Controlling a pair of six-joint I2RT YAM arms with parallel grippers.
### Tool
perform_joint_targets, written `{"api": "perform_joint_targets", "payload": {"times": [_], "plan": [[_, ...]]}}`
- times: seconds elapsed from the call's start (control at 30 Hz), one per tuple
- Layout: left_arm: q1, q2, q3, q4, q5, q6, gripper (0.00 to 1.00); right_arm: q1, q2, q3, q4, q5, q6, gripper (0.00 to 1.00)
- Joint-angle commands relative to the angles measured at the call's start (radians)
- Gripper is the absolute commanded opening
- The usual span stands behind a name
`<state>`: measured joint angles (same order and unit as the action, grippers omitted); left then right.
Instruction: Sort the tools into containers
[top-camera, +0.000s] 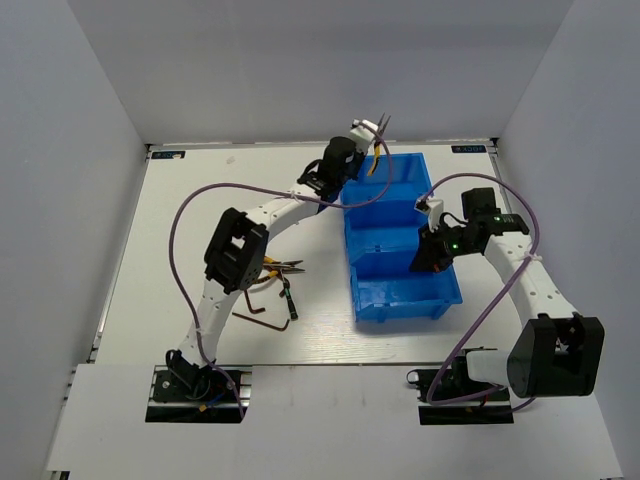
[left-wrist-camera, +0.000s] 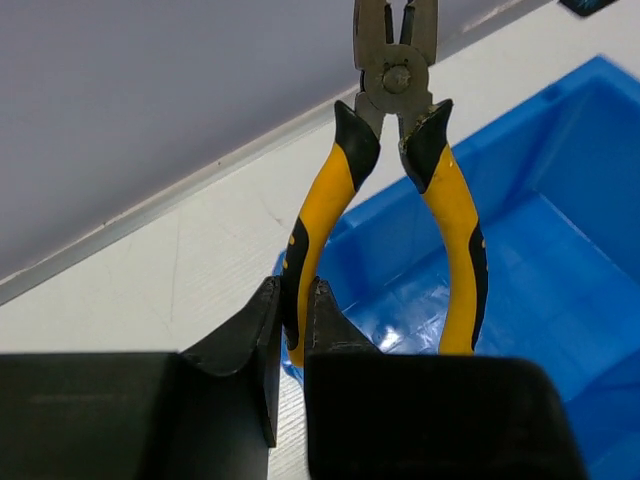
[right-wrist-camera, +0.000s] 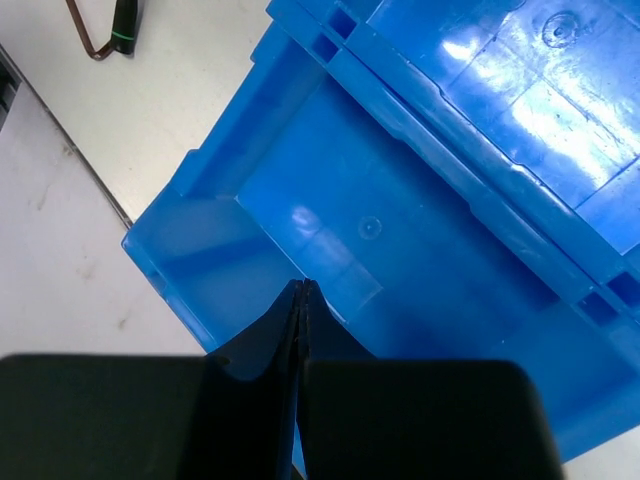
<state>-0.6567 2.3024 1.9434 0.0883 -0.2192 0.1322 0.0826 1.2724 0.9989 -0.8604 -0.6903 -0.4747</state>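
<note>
My left gripper (top-camera: 370, 145) is shut on one handle of yellow-and-black pliers (left-wrist-camera: 400, 150) and holds them above the far-left corner of the farthest blue bin (left-wrist-camera: 560, 250); its tips (left-wrist-camera: 293, 300) clamp the left handle and the pliers' head points away. Three joined blue bins (top-camera: 352, 250) stand right of centre. My right gripper (top-camera: 430, 258) is shut and empty above the nearest bin (right-wrist-camera: 330, 200), with its tips (right-wrist-camera: 302, 290) pressed together. Another pair of pliers (top-camera: 280, 267), a thin hex key (top-camera: 255, 310) and a dark-handled screwdriver lie on the table left of the bins.
The hex key (right-wrist-camera: 85, 35) and the screwdriver's dark handle (right-wrist-camera: 125, 20) also show at the top left of the right wrist view. Purple cables (top-camera: 180, 225) loop over both arms. Grey walls enclose the white table (top-camera: 180, 200) on three sides.
</note>
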Motion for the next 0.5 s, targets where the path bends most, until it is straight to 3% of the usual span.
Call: {"api": "perform_joint_targets", "payload": {"times": [0.0,0.1,0.13,0.27,0.3,0.33,0.47], "plan": [[-0.021,-0.017,0.061,0.079,-0.095,0.038,0.00,-0.004,-0.038,0.001,0.018,0.009,0.005,0.00],[-0.041,0.008,0.061,0.067,-0.095,0.038,0.02,-0.006,-0.042,0.006,0.018,0.017,0.004,0.00],[-0.050,0.008,0.061,0.054,-0.095,0.038,0.06,-0.007,-0.044,0.007,0.017,0.018,0.005,0.09],[-0.061,0.008,0.036,0.044,-0.071,0.026,0.28,-0.009,-0.042,0.012,0.024,0.025,0.005,0.23],[-0.061,-0.007,0.026,0.044,-0.071,0.026,0.42,-0.006,-0.039,0.014,0.024,0.025,0.004,0.27],[-0.061,-0.021,0.016,0.044,-0.071,0.026,0.48,-0.006,-0.038,0.015,0.024,0.026,0.004,0.35],[-0.070,-0.082,-0.021,0.033,-0.081,0.026,0.66,-0.006,-0.019,0.041,0.031,0.017,0.001,0.41]]}}
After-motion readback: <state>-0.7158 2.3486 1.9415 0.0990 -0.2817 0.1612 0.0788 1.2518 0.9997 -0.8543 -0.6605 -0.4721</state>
